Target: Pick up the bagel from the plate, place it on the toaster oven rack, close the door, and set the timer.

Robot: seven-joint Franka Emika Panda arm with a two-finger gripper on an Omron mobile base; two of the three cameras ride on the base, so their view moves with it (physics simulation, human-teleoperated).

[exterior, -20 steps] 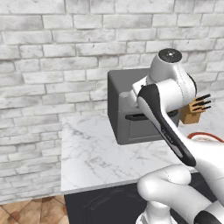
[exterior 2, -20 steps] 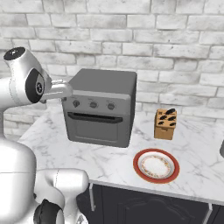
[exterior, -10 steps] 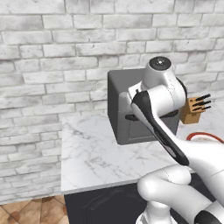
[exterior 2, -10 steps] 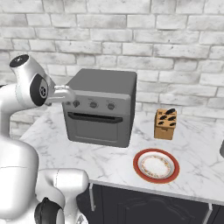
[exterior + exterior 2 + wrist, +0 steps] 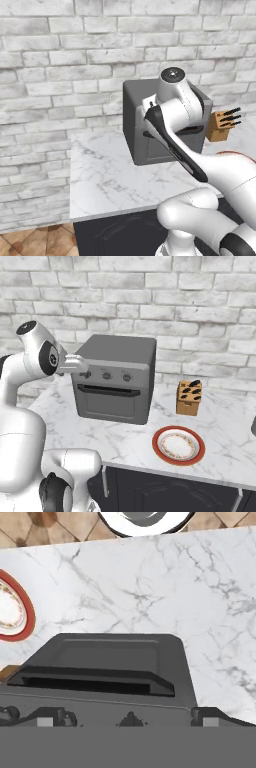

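The toaster oven (image 5: 117, 378) stands on the marble counter with its dark door (image 5: 111, 403) closed, so the rack is hidden behind it. In the hand view the door (image 5: 107, 649) and its black bar handle (image 5: 95, 680) lie just beyond the knob row. My gripper (image 5: 85, 370) is at the oven's upper left corner, by the leftmost knob (image 5: 88, 375). It stands open (image 5: 129, 717), with that small knob (image 5: 131, 718) between the spread fingertips (image 5: 52, 716). The red-rimmed plate (image 5: 178, 445) sits right of the oven with no bagel on it; the bagel is out of sight.
A wooden knife block (image 5: 189, 397) stands behind the plate, right of the oven. Two more knobs (image 5: 106, 376) run along the oven's front. A brick wall backs the counter (image 5: 107, 175), whose front edge drops to dark cabinets.
The arm's upper joint has swung left and lower. The hand has eased slightly down toward the oven's left knob. Oven, plate and knife block are unmoved.
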